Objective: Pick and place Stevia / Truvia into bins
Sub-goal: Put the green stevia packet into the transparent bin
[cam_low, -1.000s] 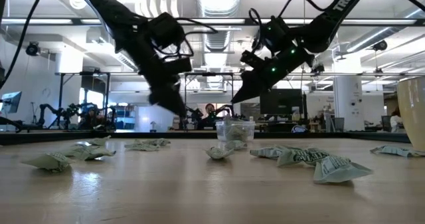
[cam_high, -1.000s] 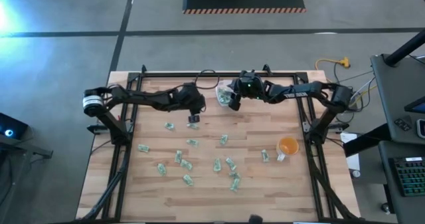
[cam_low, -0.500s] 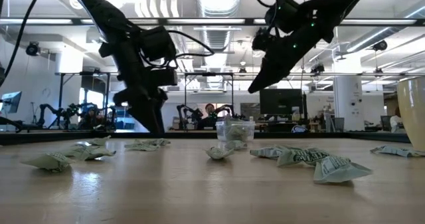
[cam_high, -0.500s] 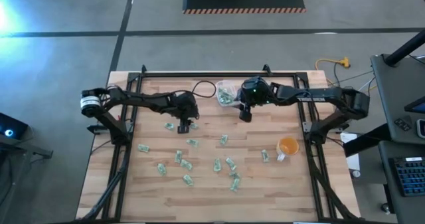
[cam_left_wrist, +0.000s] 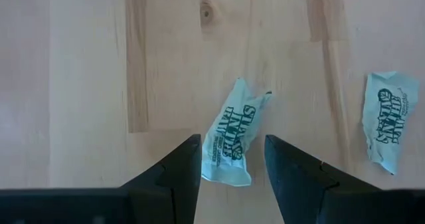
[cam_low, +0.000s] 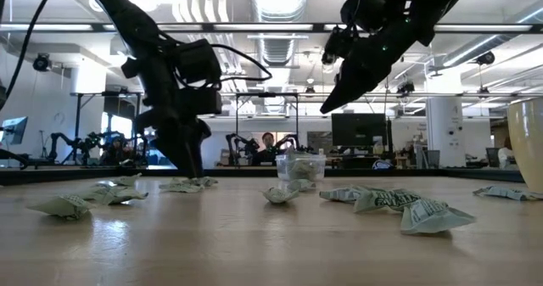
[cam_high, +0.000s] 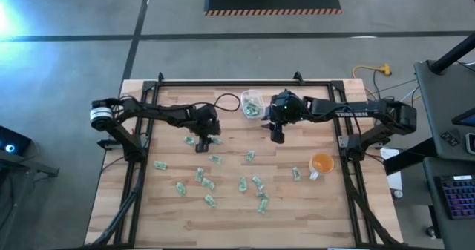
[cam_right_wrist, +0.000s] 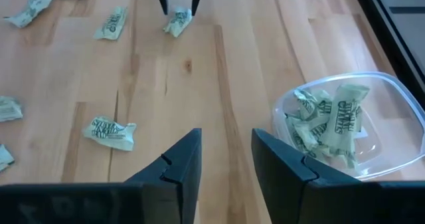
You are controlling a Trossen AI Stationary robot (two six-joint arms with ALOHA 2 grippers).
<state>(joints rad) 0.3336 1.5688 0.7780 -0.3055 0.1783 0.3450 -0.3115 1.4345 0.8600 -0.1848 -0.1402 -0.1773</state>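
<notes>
Green-and-white sweetener packets lie scattered flat over the wooden table [cam_high: 312, 205]. My left gripper [cam_left_wrist: 231, 147] is open and low at the tabletop, one finger on each side of a single packet [cam_left_wrist: 229, 141], which lies flat on the wood; it also shows at the packet [cam_high: 191, 140] in the high view. The clear tub [cam_right_wrist: 392, 91] stands at the far middle and holds several packets [cam_right_wrist: 329, 121]. My right gripper [cam_right_wrist: 226, 147] is open and empty. It hangs well above the table [cam_low: 329, 108], just to the near right of the tub [cam_high: 253, 105].
More packets lie toward the near edge [cam_high: 208, 182], [cam_high: 258, 183], and one [cam_high: 296, 174] beside an orange cup [cam_high: 321, 162] at the right. A second packet [cam_left_wrist: 386, 121] lies close to my left gripper. The black frame rail [cam_high: 223, 83] runs along the table's far side.
My left gripper has moved toward the table's left and near edge and come down to the tabletop over a packet. My right gripper has drawn away from over the tub toward the near right and risen a little.
</notes>
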